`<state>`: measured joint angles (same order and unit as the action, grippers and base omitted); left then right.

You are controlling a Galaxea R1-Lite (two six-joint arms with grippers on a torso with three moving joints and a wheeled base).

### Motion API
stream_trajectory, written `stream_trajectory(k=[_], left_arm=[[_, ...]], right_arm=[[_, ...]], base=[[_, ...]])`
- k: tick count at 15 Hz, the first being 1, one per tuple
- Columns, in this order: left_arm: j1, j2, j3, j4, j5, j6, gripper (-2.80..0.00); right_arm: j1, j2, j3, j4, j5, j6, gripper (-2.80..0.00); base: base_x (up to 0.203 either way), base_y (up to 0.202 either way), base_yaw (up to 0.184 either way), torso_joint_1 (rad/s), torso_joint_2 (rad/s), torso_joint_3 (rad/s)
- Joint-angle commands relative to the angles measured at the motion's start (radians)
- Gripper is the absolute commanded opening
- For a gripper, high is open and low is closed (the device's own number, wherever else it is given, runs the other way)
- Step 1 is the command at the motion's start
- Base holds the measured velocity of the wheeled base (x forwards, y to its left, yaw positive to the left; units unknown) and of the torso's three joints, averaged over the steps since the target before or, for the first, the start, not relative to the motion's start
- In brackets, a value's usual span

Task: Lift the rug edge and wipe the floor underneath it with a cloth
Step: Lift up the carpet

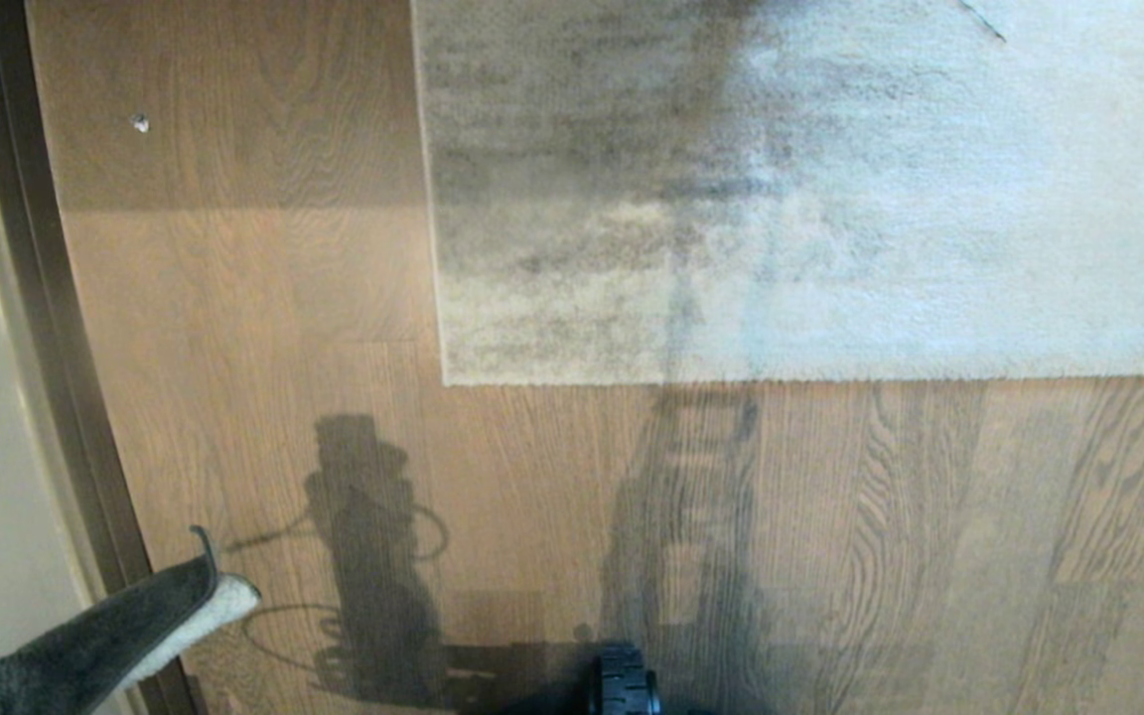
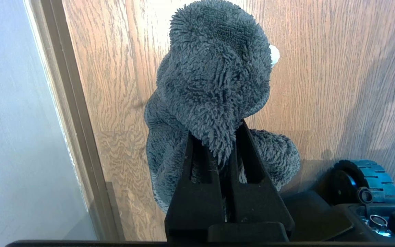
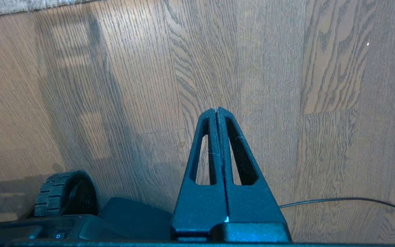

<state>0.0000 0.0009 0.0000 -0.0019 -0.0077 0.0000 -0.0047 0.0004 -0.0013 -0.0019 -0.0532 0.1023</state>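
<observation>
— Left gripper (image 2: 214, 137), what's it doing?
— Its two black fingers (image 2: 192, 171) are pinched on the cloth (image 2: 214, 79), a fuzzy dark grey bundle that bulges past the tips over the floor (image 2: 321, 85). In the head view the cloth (image 1: 115, 636) pokes in at the lower left corner, grey on top, white beneath, beside the dark baseboard (image 1: 46, 328).
— And the right gripper (image 3: 217, 110)?
— Fingers pressed flat together, nothing between them, hanging over bare planks. A thin black cable (image 3: 348, 199) lies on the floor near it, and a ribbed black wheel (image 3: 63, 193) of the base sits to one side.
— Where's the rug edge (image 1: 691, 380)?
— Flat on the floor, well ahead of both arms. Its corner (image 1: 446, 380) lies toward the left, the near edge running off to the right. Pile is mottled grey-beige with darker streaks.
— Anything else?
— A small pale speck (image 1: 140, 122) on the planks, far left of the rug.
</observation>
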Motion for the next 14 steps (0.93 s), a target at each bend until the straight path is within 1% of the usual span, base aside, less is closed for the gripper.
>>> stream_trajectory(k=[1,14], left_arm=[[0.000,-0.001,0.000,-0.001,0.000,0.000,-2.80],[0.000,-0.001,0.000,0.000,0.000,0.000,-2.80]], right_arm=[[0.000,0.000,0.001,0.000,0.000,0.000,-2.80],[0.000,0.000,0.000,0.000,0.000,0.000,-2.80]], base=[[0.000,0.000,0.000,0.000,0.00,0.000],[0.000,0.000,0.000,0.000,0.00,0.000]])
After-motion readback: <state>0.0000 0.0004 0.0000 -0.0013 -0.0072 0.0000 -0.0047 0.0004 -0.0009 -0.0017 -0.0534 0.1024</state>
